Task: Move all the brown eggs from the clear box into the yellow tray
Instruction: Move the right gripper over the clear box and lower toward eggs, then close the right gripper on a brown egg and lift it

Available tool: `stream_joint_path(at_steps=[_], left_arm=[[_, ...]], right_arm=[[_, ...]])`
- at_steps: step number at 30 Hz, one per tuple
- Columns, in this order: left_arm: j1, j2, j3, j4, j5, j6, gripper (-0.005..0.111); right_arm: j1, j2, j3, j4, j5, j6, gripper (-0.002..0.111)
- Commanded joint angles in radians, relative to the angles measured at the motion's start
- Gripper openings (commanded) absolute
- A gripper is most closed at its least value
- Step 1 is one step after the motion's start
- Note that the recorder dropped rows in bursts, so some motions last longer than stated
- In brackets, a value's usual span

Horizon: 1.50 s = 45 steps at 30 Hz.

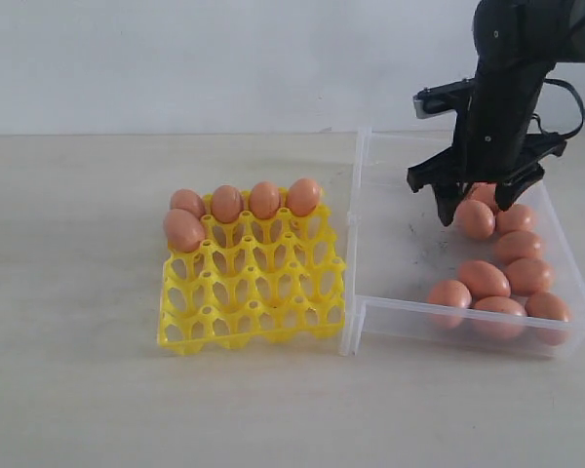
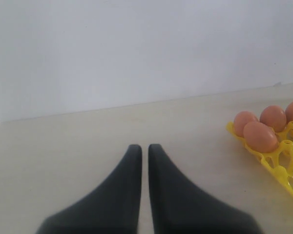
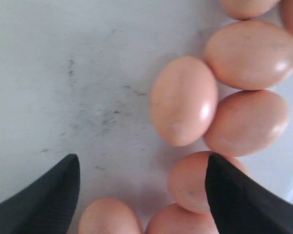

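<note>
1. The right jaws stand wide apart with nothing between them, tips pointing down well above the smudged floor of the clear box (image 1: 390, 244), higher than the brown eggs (image 3: 184, 100).
2. The eggs are smooth, slightly shiny, orange-brown ovals. About nine lie clustered along the box's right side, many touching.
3. Five more sit in the yellow tray (image 1: 253, 292): four along its far row, one at the left of the next row.
4. The tray sits just left of the box on the pale worktop (image 1: 78, 390).
5. The right arm (image 1: 507, 88) reaches steeply down over the box's far right part.
6. The left jaws are closed on nothing, well above bare worktop.
</note>
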Motion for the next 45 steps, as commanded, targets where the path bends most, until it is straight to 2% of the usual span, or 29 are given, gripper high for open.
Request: stream_joint_path(at_steps=[1, 9, 14, 19, 23, 28, 31, 34, 37, 41, 45], left_arm=[[-0.005, -0.001, 0.004, 0.0, -0.003, -0.005, 0.004], [-0.005, -0.001, 0.004, 0.0, -0.003, -0.005, 0.004], [-0.005, -0.001, 0.004, 0.0, -0.003, -0.005, 0.004], [-0.005, -0.001, 0.004, 0.0, -0.003, -0.005, 0.004], [-0.005, -0.001, 0.004, 0.0, -0.003, -0.005, 0.004], [-0.005, -0.001, 0.004, 0.0, -0.003, -0.005, 0.004], [-0.005, -0.001, 0.004, 0.0, -0.003, -0.005, 0.004], [-0.005, -0.001, 0.004, 0.0, -0.003, -0.005, 0.004], [-0.005, -0.001, 0.004, 0.0, -0.003, -0.005, 0.004], [-0.005, -0.001, 0.004, 0.0, -0.003, -0.005, 0.004], [-0.005, -0.001, 0.004, 0.0, -0.003, -0.005, 0.004]], right_arm=[[-0.009, 0.0, -0.011, -0.108, -0.04, 0.076, 0.062], [-0.045, 0.091, -0.058, -0.102, -0.109, 0.08, 0.062], [-0.078, 0.121, -0.062, 0.002, -0.124, 0.031, 0.062], [-0.078, 0.142, -0.064, 0.025, -0.124, 0.017, 0.061], [-0.078, 0.145, -0.064, 0.028, -0.115, 0.017, 0.042], [-0.078, 0.145, -0.064, 0.014, -0.132, -0.011, -0.001], [-0.078, 0.145, -0.064, 0.018, -0.19, -0.06, 0.0], [-0.078, 0.138, -0.048, 0.073, -0.31, -0.096, 0.0], [-0.078, 0.114, 0.015, 0.146, -0.514, -0.142, 0.0], [-0.076, 0.042, 0.205, 0.212, -0.962, -0.162, 0.0], [-0.076, -0.02, 0.44, 0.197, -1.398, -0.156, 0.0]])
